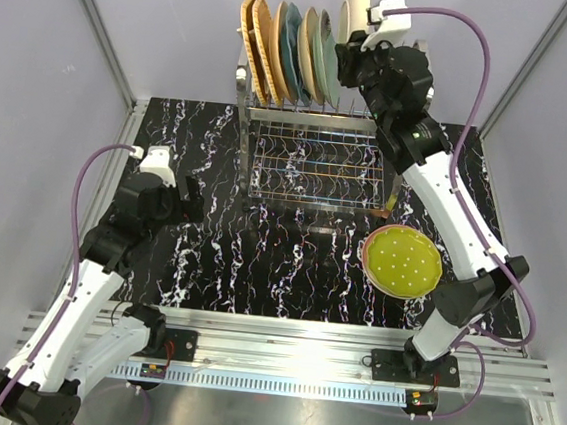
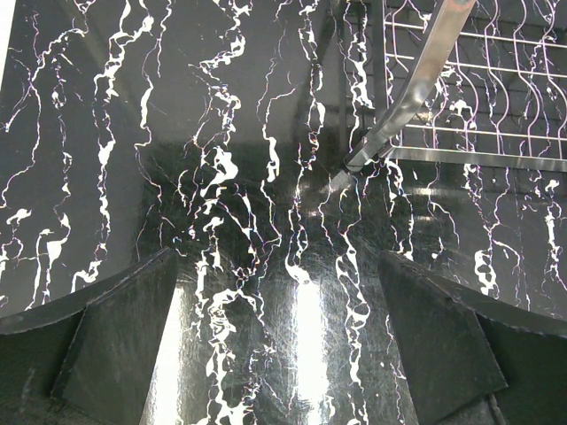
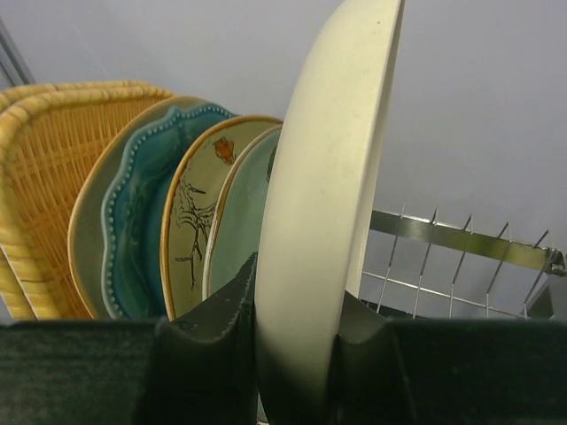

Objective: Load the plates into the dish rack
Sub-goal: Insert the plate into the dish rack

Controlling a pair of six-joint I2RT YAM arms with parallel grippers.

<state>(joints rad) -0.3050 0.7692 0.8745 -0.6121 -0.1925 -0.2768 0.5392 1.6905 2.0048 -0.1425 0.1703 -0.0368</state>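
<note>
Over the counter (image 1: 259, 260), left end effector (image 2: 276, 257) spread open, empty. Several plates (image 1: 283, 57) already standing on edge in the dish rack (image 1: 313, 170), top tier. Beside them, cream plate (image 3: 328, 177) clamped in right end effector (image 3: 292, 328), upright, long axis vertical, above the next free tines. Furthest right, yellow-green dotted plate (image 1: 402, 261) flat on the counter, yet to load.

Robotics lab test cell. A black marble-patterned table (image 1: 289, 263) holds a steel dish rack (image 1: 313, 170). Plain pale panels (image 1: 36, 68) on metal posts (image 1: 100, 29) enclose the table on three sides. An aluminium rail (image 1: 291, 339) along its near edge carries a cabled left arm (image 1: 92, 274) and right arm (image 1: 454, 219).
</note>
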